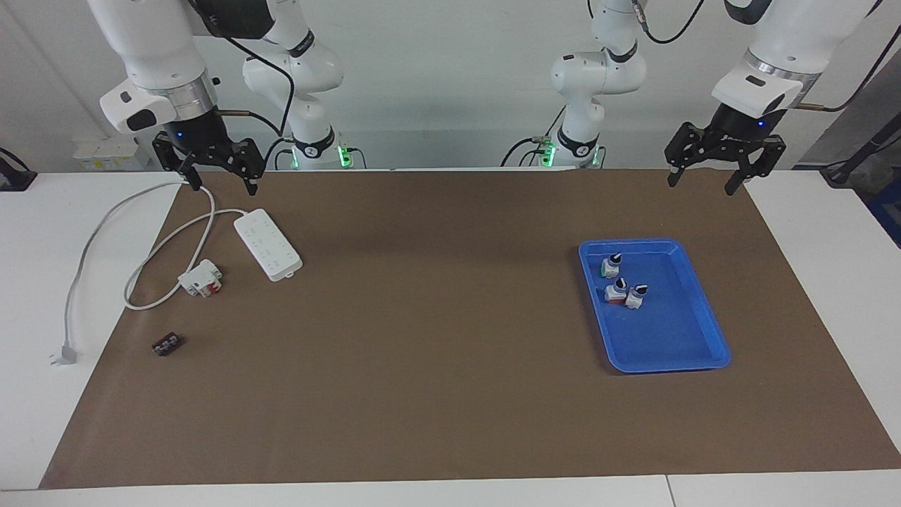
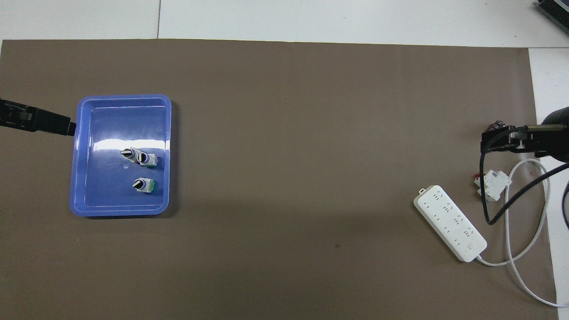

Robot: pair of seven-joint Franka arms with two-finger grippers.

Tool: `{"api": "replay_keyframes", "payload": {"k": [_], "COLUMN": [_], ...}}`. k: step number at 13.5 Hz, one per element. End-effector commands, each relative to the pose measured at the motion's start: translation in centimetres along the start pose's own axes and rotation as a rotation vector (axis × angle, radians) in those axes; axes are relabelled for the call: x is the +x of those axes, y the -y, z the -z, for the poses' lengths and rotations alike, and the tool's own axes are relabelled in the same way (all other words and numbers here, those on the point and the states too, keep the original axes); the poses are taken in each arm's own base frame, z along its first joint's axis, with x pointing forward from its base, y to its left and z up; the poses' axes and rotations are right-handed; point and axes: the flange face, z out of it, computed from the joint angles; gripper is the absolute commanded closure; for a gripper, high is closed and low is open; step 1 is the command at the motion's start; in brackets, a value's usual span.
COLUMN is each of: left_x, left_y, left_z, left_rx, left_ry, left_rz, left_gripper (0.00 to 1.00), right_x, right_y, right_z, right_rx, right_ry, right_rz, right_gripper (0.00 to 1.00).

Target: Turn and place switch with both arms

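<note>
Three small switches lie in the blue tray (image 1: 690,352) at the left arm's end of the table. Each has a black knob and a silvery-white body. One switch (image 1: 610,265) with a green end lies nearest the robots; the other two (image 1: 617,290), (image 1: 636,296), touching each other, lie just farther out, one showing red.

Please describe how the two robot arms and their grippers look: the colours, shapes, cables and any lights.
Both arms are glossy white with rounded joints and dark grey patches. Each wrist ends in a silvery metal ring above a black body with a small blue light. The left gripper and the right gripper are black, claw-like, with linked fingers. Black cables loop along both arms. Green lights glow at the bases.
</note>
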Motion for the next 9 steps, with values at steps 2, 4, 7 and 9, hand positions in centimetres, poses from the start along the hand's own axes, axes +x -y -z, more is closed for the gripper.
{"api": "replay_keyframes", "payload": {"k": [2, 4, 7, 9], "left_x": [-0.78, -1.07, -1.25, -1.59], "left_y": [0.55, 0.63, -0.09, 0.25], "left_z": [0.16, 0.45, 0.43, 0.65], "left_rx": [0.018, 0.014, 0.01, 0.01], "left_ry": [0.028, 0.043, 0.067, 0.072], "left_rz": [0.006, 0.01, 0.004, 0.02], "left_gripper": [0.0, 0.0, 0.0, 0.0], "right_x": [-0.59, -0.75, -0.81, -0.78], "right_y": [0.1, -0.1, 0.04, -0.04], "right_z": [0.1, 0.05, 0.28, 0.29], "right_rx": [0.015, 0.014, 0.014, 0.015], "right_ry": [-0.012, 0.0, -0.004, -0.005], "right_rz": [0.019, 0.017, 0.019, 0.017], "right_gripper": [0.0, 0.0, 0.0, 0.0]}}
